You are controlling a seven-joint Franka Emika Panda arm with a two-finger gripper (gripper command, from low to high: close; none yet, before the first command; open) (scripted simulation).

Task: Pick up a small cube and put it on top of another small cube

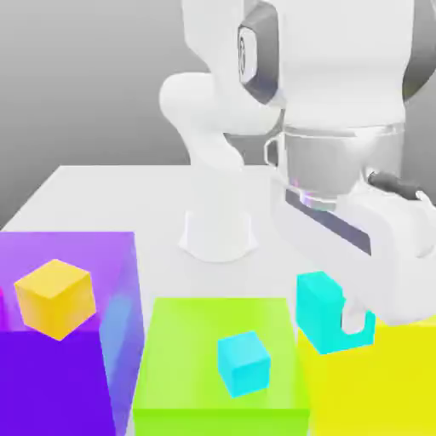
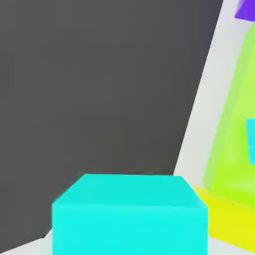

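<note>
A: Is the gripper pinching the turquoise cube?
B: Yes, carrying it above the yellow box; I'd keep it level while centring over the sky-blue cube

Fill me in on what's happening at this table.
A white robot arm holds the turquoise small cube in its gripper, jaws shut on it, above the edge of the big yellow box. A sky-blue small cube sits on the green box on the exterior view's left of it, and an orange-yellow cube on the purple box. Nothing is stacked yet.
</note>
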